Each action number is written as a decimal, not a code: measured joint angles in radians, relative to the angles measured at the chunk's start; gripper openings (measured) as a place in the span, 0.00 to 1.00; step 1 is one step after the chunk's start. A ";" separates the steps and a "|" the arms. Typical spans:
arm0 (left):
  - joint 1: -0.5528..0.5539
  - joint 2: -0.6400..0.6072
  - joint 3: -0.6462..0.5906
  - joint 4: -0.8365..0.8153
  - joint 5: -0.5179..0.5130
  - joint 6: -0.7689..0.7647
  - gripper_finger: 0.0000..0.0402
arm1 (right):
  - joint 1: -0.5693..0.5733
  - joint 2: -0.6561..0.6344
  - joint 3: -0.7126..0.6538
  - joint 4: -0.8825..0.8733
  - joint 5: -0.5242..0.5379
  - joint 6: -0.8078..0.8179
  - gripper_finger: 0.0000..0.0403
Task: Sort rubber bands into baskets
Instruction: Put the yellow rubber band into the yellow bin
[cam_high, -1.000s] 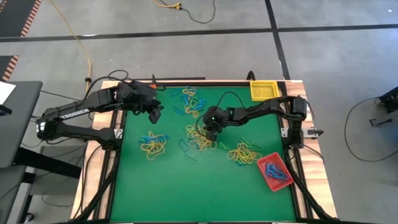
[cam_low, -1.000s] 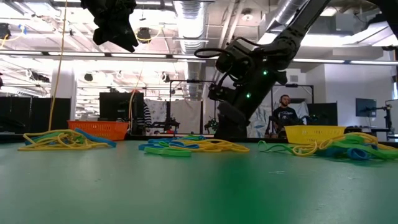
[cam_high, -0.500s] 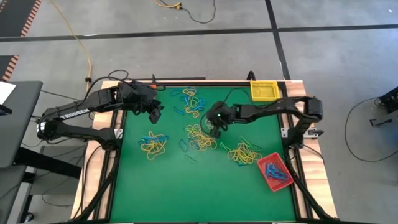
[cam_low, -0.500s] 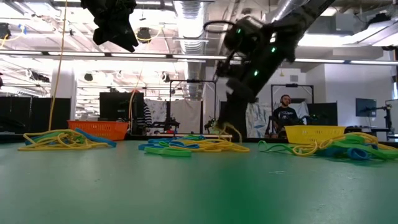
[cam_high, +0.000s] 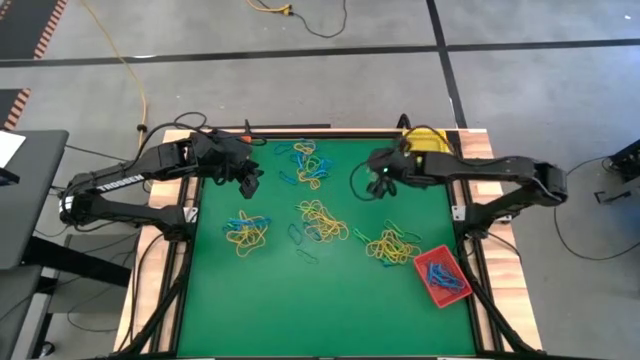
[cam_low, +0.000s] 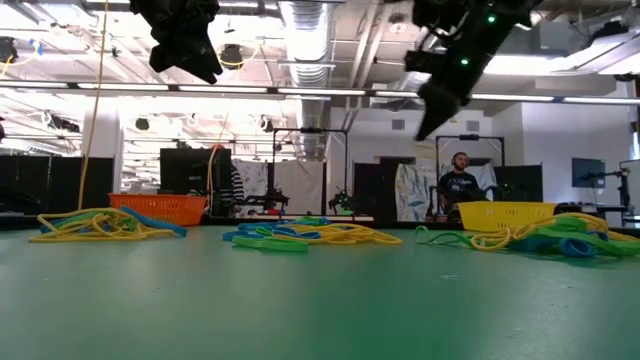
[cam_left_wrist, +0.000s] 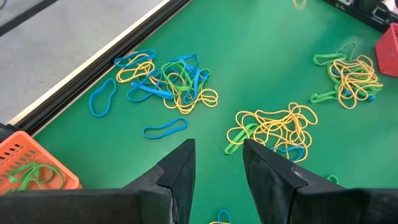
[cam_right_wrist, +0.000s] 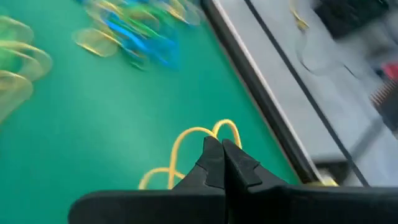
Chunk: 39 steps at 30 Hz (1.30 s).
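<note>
Rubber bands lie in loose yellow, blue and green piles on the green mat: one far, one left, one in the middle, one right. My right gripper is shut on a yellow rubber band, raised near the yellow basket. The red basket holds blue bands. The orange basket holds green ones. My left gripper hangs open and empty above the mat's far left part. My right gripper pinches a yellow rubber band between its two fingertips. The fingers slant downward. The band's loops stick out past the fingertips, lifted clear of the mat.
A raised dark frame borders the mat. In the low view the orange basket and yellow basket stand at the far edge, with a person in the room behind. Two blue bands lie loose near the far pile.
My right gripper has risen from the middle pile and swung toward the table's far right corner, near the yellow basket, tipping less steeply downward. It has carried a yellow band up off the pile. The left arm has kept still.
</note>
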 joint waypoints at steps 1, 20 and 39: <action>0.000 0.000 0.000 0.000 0.000 0.000 0.31 | -0.017 -0.013 0.000 -0.039 0.018 0.016 0.03; 0.000 0.000 0.000 0.000 0.000 0.000 0.31 | -0.475 -0.048 -0.041 -0.222 0.021 0.071 0.04; 0.000 0.000 0.000 0.000 0.000 0.000 0.31 | -0.659 0.027 -0.158 0.021 -0.122 0.032 0.04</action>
